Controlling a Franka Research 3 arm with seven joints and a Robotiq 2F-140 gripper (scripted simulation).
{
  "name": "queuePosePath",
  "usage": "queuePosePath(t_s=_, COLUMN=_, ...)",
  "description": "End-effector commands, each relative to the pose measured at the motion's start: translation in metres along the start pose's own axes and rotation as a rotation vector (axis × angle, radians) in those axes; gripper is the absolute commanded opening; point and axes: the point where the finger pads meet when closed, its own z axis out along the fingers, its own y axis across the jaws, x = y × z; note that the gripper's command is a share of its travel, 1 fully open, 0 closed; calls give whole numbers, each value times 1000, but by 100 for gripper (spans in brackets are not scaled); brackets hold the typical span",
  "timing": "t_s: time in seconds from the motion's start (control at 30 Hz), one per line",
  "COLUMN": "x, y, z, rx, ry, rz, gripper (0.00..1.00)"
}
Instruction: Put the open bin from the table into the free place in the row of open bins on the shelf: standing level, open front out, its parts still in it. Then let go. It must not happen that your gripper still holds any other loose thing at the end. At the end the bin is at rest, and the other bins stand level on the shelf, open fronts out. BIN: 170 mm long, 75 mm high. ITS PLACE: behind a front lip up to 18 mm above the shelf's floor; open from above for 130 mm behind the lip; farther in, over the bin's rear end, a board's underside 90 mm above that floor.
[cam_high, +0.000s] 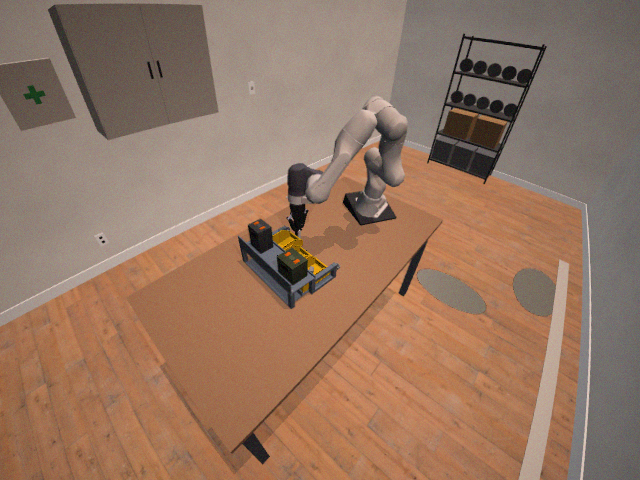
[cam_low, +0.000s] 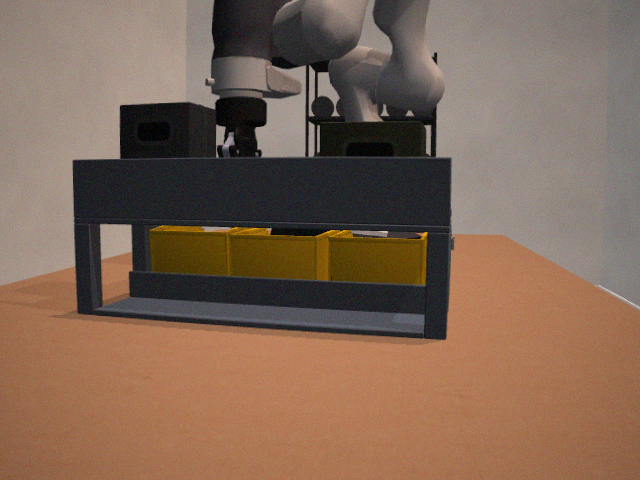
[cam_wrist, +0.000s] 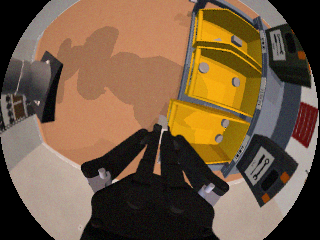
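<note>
Three yellow open bins stand side by side in the grey shelf (cam_high: 289, 263). In the wrist view they are the far bin (cam_wrist: 226, 27), the middle bin (cam_wrist: 223, 76) and the near bin (cam_wrist: 200, 130), each with small grey parts inside. The near bin sits slightly skewed and juts out a little farther at the front than the other two; it is the left bin in the exterior view (cam_low: 188, 250). My gripper (cam_wrist: 161, 121) is shut and holds nothing. Its fingertips are right at this bin's open front edge; I cannot tell if they touch. It also shows over the shelf's front side (cam_high: 297, 225).
Two dark boxes (cam_high: 260, 235) (cam_high: 292, 264) stand on the shelf's top board, over the bins' rear ends. The robot's base (cam_high: 369, 206) is on the table behind the shelf's front side. A tall rack (cam_high: 485, 108) stands in the room's far corner.
</note>
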Motion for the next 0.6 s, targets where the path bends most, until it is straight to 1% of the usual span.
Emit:
queuePosePath(t_s=0.0, x=1, y=1, z=1, rx=4, ry=1, rz=7, gripper=0)
queuePosePath(t_s=0.57, x=1, y=12, z=1, rx=4, ry=1, rz=7, gripper=0)
